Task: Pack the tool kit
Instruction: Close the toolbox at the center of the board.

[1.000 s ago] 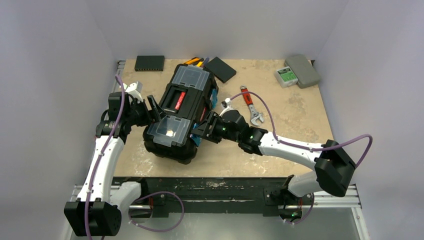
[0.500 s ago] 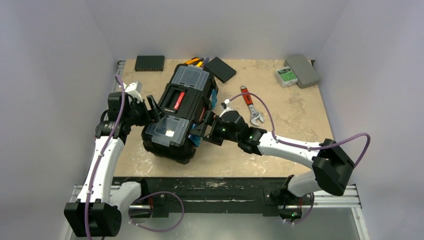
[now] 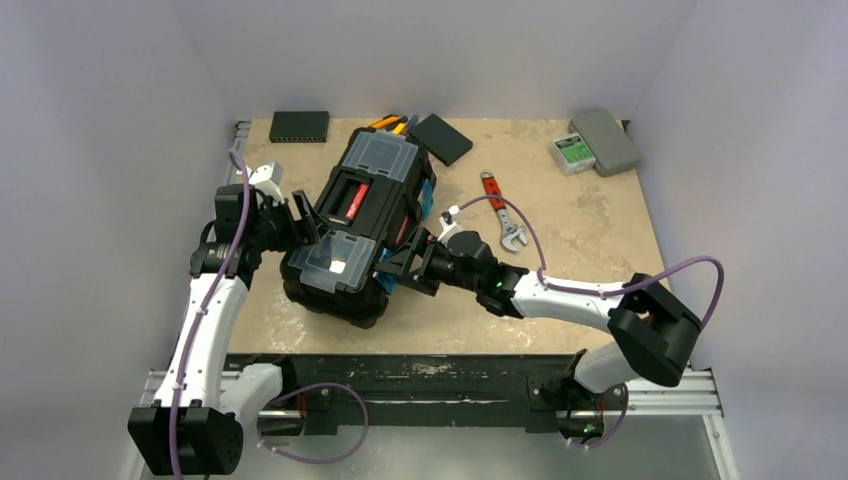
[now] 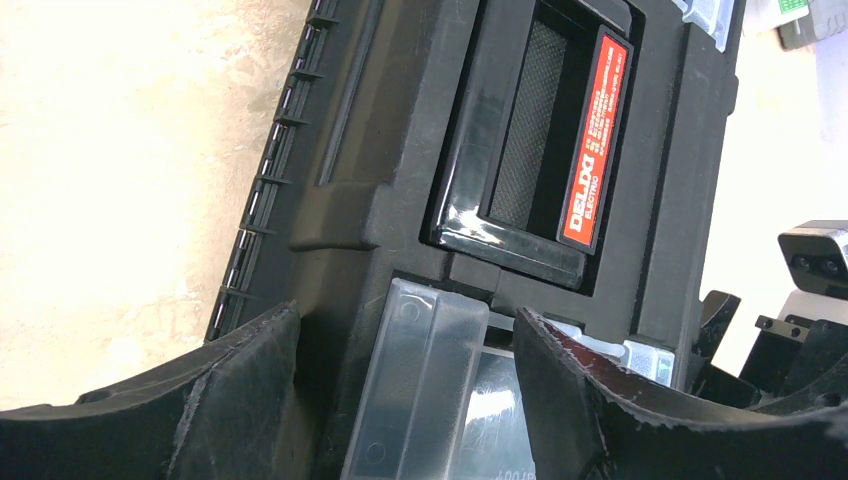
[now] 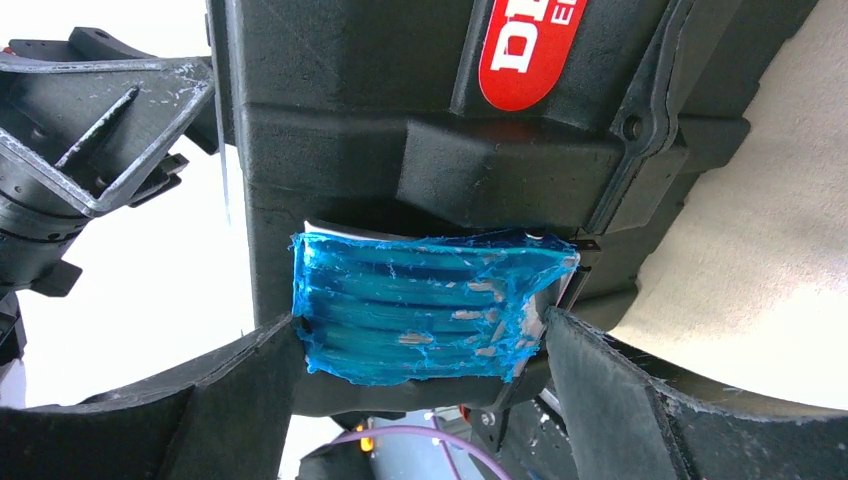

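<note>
Toolbox (image 3: 360, 225): seen left of centre on the desk (image 3: 590, 230), lying skewed with one end towards the far edge and the other towards the arms. It is bracketed from both sides.
Why so held: a judgement only. The box seems to be steadied from the left so that the fastening on its right side can be worked.
Left pincer (image 3: 305, 222): jaws are spread apart. They straddle the box's left edge where the near clear lid (image 4: 430, 390) begins, and no squeeze on anything is seen.
Right pincer (image 3: 400, 265): jaws are spread apart and set to either side of the blue latch (image 5: 430, 305) on the box's right flank. The latch is flanked closely but not gripped.
Handle (image 3: 352, 198): it is folded flat in its recess with the red label up, and it is untouched.
Wrench (image 3: 503, 215): left out on the desk to the right of the box, just beyond the right arm.
Pliers and screwdrivers (image 3: 392, 124): yellow handles are glimpsed behind the box's far end, beside a flat black box (image 3: 442, 138). They are not yet packed.
Left arm pose: it is raised from its base along the left side, bent at the elbow, with the wrist turned inward to the box.
Right arm pose: it is stretched low and long across the desk, with the forearm nearly level and the wrist pointed at the box's flank.
Step judged: the latch is being dealt with, and packing has hardly begun.
</note>
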Available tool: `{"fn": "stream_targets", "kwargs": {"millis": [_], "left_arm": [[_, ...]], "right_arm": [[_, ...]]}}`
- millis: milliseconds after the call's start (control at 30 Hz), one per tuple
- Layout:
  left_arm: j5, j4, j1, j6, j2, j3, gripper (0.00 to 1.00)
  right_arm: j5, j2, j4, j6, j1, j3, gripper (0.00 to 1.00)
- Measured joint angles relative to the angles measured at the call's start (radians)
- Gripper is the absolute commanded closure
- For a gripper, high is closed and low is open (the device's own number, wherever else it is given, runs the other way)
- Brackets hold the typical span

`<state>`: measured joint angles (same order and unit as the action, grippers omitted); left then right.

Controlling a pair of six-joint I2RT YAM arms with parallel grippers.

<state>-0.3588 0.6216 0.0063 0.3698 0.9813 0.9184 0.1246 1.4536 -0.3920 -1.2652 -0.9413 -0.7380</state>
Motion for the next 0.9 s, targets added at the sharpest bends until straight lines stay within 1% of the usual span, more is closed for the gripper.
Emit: {"fn": "stream_targets", "kwargs": {"millis": [133, 467, 533, 600, 667, 767, 900], "left_arm": [[0.0, 0.0, 0.0, 0.0, 0.0, 0.0, 0.27], [0.0, 0.0, 0.0, 0.0, 0.0, 0.0, 0.27], [0.0, 0.0, 0.0, 0.0, 0.0, 0.0, 0.27], [0.0, 0.0, 0.0, 0.0, 0.0, 0.0, 0.27], [0.0, 0.0, 0.0, 0.0, 0.0, 0.0, 0.27], [0.0, 0.0, 0.0, 0.0, 0.0, 0.0, 0.27], [0.0, 0.0, 0.0, 0.0, 0.0, 0.0, 0.27]], "right_arm": [[-0.006, -0.003, 0.0, -0.009, -0.001, 0.004, 0.1], [-0.035, -0.006, 0.012, -0.026, -0.009, 0.027, 0.07], [-0.038, 0.013, 0.027, -0.026, -0.01, 0.027, 0.1], [-0.044, 0.034, 0.034, -0.026, -0.01, 0.036, 0.14], [-0.043, 0.039, 0.023, -0.035, -0.011, 0.049, 0.16], [-0.047, 0.039, 0.011, -0.039, -0.012, 0.055, 0.16], [-0.048, 0.038, 0.01, -0.039, -0.013, 0.055, 0.12]]}}
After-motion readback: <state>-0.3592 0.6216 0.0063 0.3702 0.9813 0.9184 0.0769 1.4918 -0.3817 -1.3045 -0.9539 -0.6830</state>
